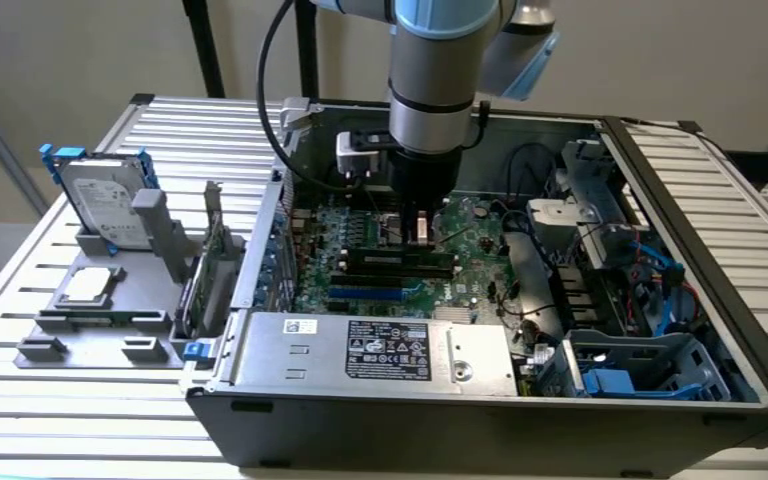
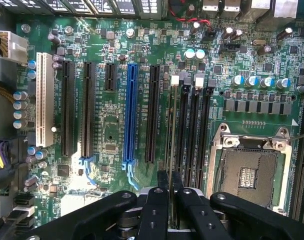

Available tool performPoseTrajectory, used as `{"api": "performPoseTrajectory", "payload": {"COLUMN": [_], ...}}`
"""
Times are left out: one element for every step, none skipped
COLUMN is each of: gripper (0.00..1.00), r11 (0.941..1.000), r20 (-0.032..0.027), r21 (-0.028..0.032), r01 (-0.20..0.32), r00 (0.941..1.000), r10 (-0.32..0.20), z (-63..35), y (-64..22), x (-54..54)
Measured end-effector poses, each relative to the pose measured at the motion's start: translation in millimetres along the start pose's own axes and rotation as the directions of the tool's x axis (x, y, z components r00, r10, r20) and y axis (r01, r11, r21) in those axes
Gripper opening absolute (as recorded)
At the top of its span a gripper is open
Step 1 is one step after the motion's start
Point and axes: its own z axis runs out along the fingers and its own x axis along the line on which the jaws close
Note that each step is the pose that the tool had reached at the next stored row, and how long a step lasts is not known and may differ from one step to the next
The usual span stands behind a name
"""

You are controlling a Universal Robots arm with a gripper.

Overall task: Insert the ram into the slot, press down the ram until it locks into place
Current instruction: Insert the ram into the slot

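**Ram gripped edge-on over the memory sockets**

Your ram (image 2: 171,130) shows in the wrist view as a thin edge clamped between the two fingers (image 2: 161,185) of the pincer (image 2: 169,181), so the pincer is closed on it. The ram runs lengthwise along the slot (image 2: 180,125), the outermost of the parallel black memory sockets, whose white end clip (image 2: 174,80) sits at the ram's far end. You cannot tell from either view whether the ram's lower edge touches the slot or hangs just above it.

On one side of the ram lies a long black expansion slot (image 2: 153,115), then the blue slot (image 2: 131,115). On the other side, past the remaining memory sockets, is the square metal CPU socket (image 2: 249,172). All of these sit on the green motherboard (image 2: 112,130).

In the exterior view the pincer (image 1: 419,225) reaches down into the open computer case (image 1: 491,410), which lies on the slatted counter (image 1: 37,420). Towards the exterior view's left, a hard drive (image 1: 101,200) stands in a grey holder (image 1: 91,320) beside the case
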Motion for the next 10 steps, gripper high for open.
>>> {"api": "performPoseTrajectory", "payload": {"gripper": [0.13, 0.13, 0.13, 0.13, 0.13, 0.13, 0.13, 0.13, 0.13, 0.13], "r11": [1.0, 1.0, 1.0, 1.0, 1.0, 1.0, 1.0, 1.0, 1.0, 1.0], "r20": [0.0001, 0.0, -0.0002, -0.0001, -0.0002, -0.0001, -0.0001, 0.0, -0.0001, -0.0002], "r21": [0.0001, 0.0, -0.0001, 0.0, -0.0001, -0.0001, -0.0001, 0.0, 0.0, -0.0001], "r01": [0.0, 0.0, 0.0, 0.0, 0.0, 0.0, 0.0, 0.0, 0.0, 0.0], "r00": [1.0, 1.0, 1.0, 1.0, 1.0, 1.0, 1.0, 1.0, 1.0, 1.0], "r10": [0.0, 0.0, 0.0, 0.0, 0.0, 0.0, 0.0, 0.0, 0.0, 0.0], "z": [0.2, 0.3, 0.5, 0.8, 1.0, 1.1, 1.3, 1.6, 1.8, 2.0], "y": [0.0, 0.0, 0.0, 0.0, 0.0, 0.0, 0.0, 0.0, 0.0, 0.0], "x": [-0.2, -0.3, -0.4, -0.5, -0.6, -0.6, -0.7, -0.7, -0.8, -0.8]}}
